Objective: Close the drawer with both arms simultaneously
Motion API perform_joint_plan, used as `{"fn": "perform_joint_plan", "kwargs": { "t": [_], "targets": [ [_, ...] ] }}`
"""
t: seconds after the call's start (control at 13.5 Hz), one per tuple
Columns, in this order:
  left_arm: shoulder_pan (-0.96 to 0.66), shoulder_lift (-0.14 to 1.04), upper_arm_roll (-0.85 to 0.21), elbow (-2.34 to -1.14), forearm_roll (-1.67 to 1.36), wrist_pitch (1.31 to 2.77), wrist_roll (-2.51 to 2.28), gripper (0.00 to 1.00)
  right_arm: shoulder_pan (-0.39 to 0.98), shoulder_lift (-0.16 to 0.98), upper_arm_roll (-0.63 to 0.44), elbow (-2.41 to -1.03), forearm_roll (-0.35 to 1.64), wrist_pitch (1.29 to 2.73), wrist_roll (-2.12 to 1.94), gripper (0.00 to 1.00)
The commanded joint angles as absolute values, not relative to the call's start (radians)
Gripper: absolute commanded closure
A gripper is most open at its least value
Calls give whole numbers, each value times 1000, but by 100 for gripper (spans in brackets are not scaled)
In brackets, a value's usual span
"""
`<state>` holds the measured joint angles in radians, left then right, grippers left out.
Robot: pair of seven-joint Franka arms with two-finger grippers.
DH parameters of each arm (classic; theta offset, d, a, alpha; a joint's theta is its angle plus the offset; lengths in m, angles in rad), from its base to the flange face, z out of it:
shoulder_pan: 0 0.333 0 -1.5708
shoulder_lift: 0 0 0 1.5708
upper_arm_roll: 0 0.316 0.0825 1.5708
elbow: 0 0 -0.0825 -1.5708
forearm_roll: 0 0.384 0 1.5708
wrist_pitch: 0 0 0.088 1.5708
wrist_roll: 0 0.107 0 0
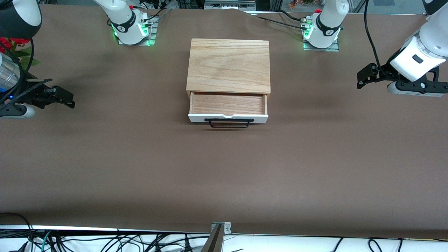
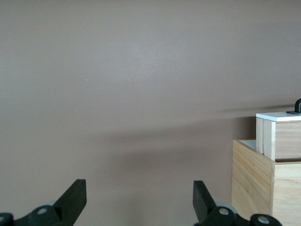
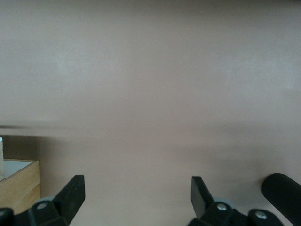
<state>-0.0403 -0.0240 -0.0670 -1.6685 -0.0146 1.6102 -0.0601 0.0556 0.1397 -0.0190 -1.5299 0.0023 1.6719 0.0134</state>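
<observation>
The light oak box (image 1: 229,64) stands mid-table between the two arm bases. Its drawer (image 1: 228,104) is pulled out toward the front camera and is empty. The drawer's white front panel (image 1: 259,118) carries a thin black bar handle (image 1: 229,123). My left gripper (image 1: 362,79) hangs open and empty over the table at the left arm's end. In the left wrist view this gripper (image 2: 140,188) is open, with the box (image 2: 254,179) and drawer (image 2: 282,136) to one side. My right gripper (image 1: 68,99) is open and empty at the right arm's end. The right wrist view shows it (image 3: 138,186) open, with a box corner (image 3: 19,186).
A brown cloth (image 1: 224,175) covers the table. Red flowers (image 1: 14,45) sit by the silver cylinder that is part of the right arm. Cables (image 1: 105,241) run along the table edge nearest the front camera. A black ribbed part (image 3: 282,193) shows in the right wrist view.
</observation>
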Motion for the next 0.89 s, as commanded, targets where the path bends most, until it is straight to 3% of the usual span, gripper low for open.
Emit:
{"fn": "perform_joint_plan", "kwargs": {
  "t": [0.0, 0.37, 0.52, 0.81],
  "targets": [
    [-29, -20, -77, -1655, -31, 1597, -64, 0, 48, 155, -18, -1499, 18, 1664, 14, 0],
    [-34, 32, -77, -1655, -160, 1597, -63, 0, 51, 184, -17, -1489, 66, 1716, 12, 0],
    [-46, 90, -81, -1652, -189, 1611, -63, 0, 58, 208, -14, -1491, 113, 1768, 12, 0],
    [-84, 266, -83, -1527, -291, 1658, -64, 0, 139, 319, -11, -1491, 166, 1899, 14, 0]
  ]
}}
